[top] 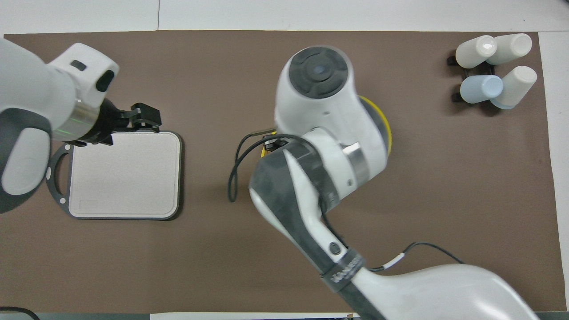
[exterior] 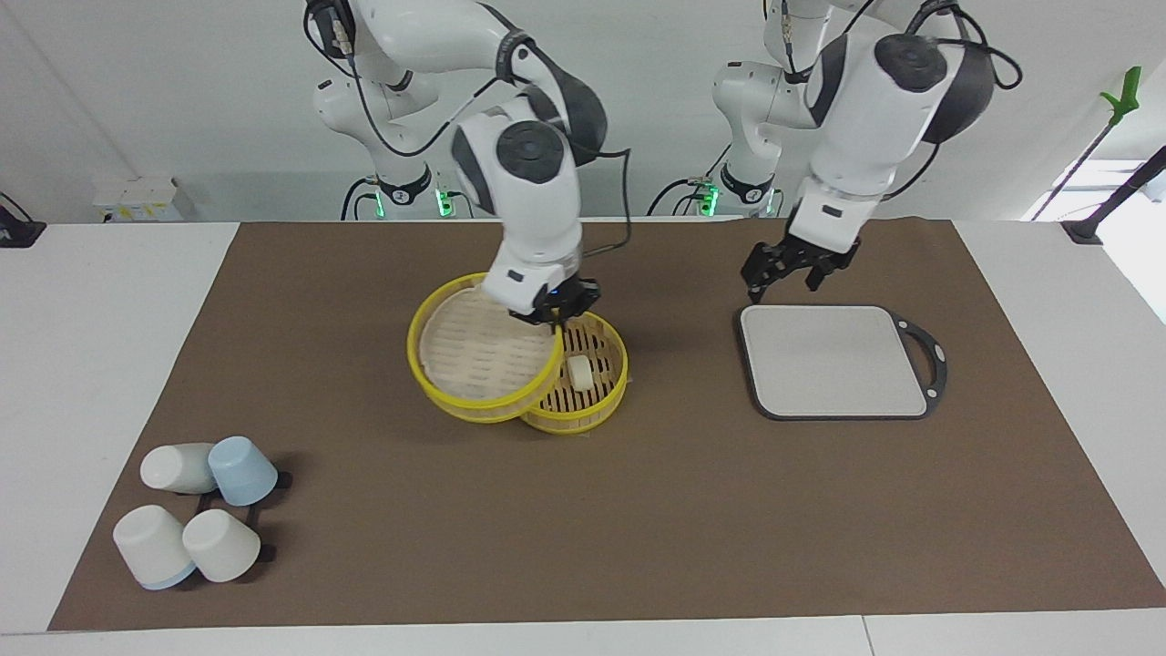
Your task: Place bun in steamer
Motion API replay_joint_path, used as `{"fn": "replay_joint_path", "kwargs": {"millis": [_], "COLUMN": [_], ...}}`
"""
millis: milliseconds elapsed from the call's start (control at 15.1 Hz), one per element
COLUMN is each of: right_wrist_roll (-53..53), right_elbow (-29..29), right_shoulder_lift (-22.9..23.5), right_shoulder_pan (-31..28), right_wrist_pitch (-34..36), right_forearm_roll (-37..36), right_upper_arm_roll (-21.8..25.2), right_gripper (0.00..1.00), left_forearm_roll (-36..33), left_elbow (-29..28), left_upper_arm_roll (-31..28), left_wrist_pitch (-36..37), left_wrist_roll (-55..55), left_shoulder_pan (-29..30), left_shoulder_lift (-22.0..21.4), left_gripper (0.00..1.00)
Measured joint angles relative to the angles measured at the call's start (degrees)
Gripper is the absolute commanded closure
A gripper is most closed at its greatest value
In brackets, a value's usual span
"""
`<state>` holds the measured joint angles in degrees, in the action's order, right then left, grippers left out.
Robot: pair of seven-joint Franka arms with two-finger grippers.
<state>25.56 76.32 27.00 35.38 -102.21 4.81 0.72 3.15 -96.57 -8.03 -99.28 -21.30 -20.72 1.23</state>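
The steamer is a round yellow-rimmed basket in the middle of the brown mat. The cream-white bun lies in it on the slatted floor. My right gripper is shut on the rim of the steamer's lid. It holds the lid tilted, so the lid covers part of the basket on the side toward the right arm's end. In the overhead view the right arm hides the bun and most of the steamer; only a strip of yellow rim shows. My left gripper is open and empty over the grey board.
A grey rectangular board with a black handle lies toward the left arm's end; it also shows in the overhead view. Several white and blue cups lie on a black rack at the mat's corner farthest from the robots, toward the right arm's end.
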Motion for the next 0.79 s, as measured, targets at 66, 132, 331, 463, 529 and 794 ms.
{"fn": "replay_joint_path", "kwargs": {"millis": [66,132,331,463,529,794], "right_wrist_roll": [2.8,4.0,3.9,3.8,3.8,4.2], "right_elbow": [-1.2,-2.1,-2.6,-1.8,-0.9,3.7], "right_shoulder_lift": [2.2,3.9,5.5,5.3,5.1,3.8], "right_shoulder_pan": [2.5,3.5,2.8,2.7,2.8,4.6], "right_wrist_pitch": [-2.2,-3.7,-4.1,-5.0,-6.3,-10.4], "right_forearm_roll": [-0.4,-0.6,-0.6,-0.6,-0.6,-0.6], "right_upper_arm_roll": [0.0,0.1,0.7,0.7,0.7,0.6], "right_gripper": [1.00,1.00,1.00,1.00,1.00,1.00], "left_forearm_roll": [-0.1,-0.3,-0.6,-0.6,-0.6,-0.6], "left_elbow": [0.2,0.8,3.0,3.7,4.0,4.4], "left_upper_arm_roll": [0.0,0.0,0.0,0.0,0.0,0.6], "left_wrist_pitch": [1.2,2.7,6.8,8.5,9.2,10.7], "left_wrist_roll": [3.9,7.7,18.0,20.9,21.4,21.4], "left_shoulder_pan": [2.9,5.5,12.0,14.1,14.3,14.3], "left_shoulder_lift": [-0.7,-1.0,-1.1,-1.1,-1.2,-1.8], "left_gripper": [0.00,0.00,0.00,0.00,0.00,0.00]}}
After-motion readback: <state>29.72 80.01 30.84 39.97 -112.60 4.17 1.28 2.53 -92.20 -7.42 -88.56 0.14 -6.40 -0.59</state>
